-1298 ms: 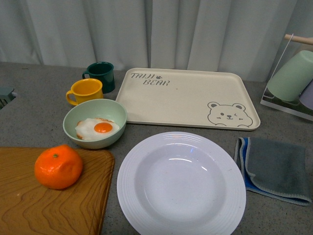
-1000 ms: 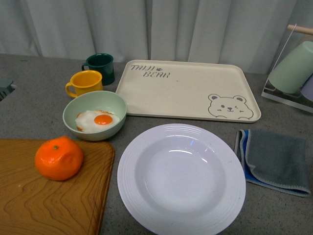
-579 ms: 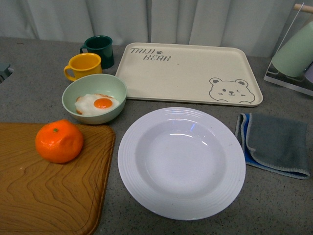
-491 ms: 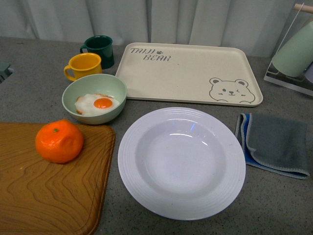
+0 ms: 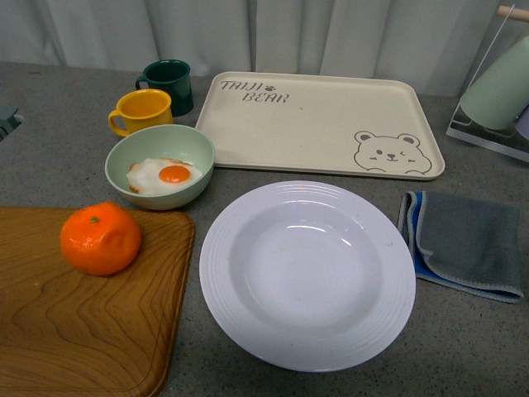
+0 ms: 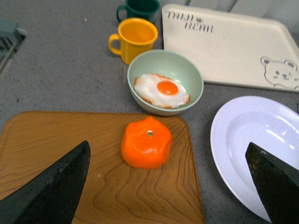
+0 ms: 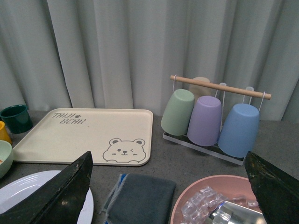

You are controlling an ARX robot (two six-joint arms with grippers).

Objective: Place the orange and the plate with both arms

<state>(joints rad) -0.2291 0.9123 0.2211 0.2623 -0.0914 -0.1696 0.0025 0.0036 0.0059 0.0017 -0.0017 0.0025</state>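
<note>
My left claw [image 6: 167, 156] hangs wide open and empty short of the orange [image 6: 146, 142]; I'd centre, drop straight, close gently; right claw [image 7: 168, 161], likewise agape and empty, should take the plate [image 5: 221, 277] rim.

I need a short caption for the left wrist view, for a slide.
Left gripper, open, faces the orange on a wooden board, beside the plate.

Behind everything, a pale grey pleated curtain [image 5: 289, 33] hangs across the whole back, meeting the speckled grey stone-look tabletop [image 5: 50, 157]. Light's soft and even here, shadows on the surface faint.
</note>
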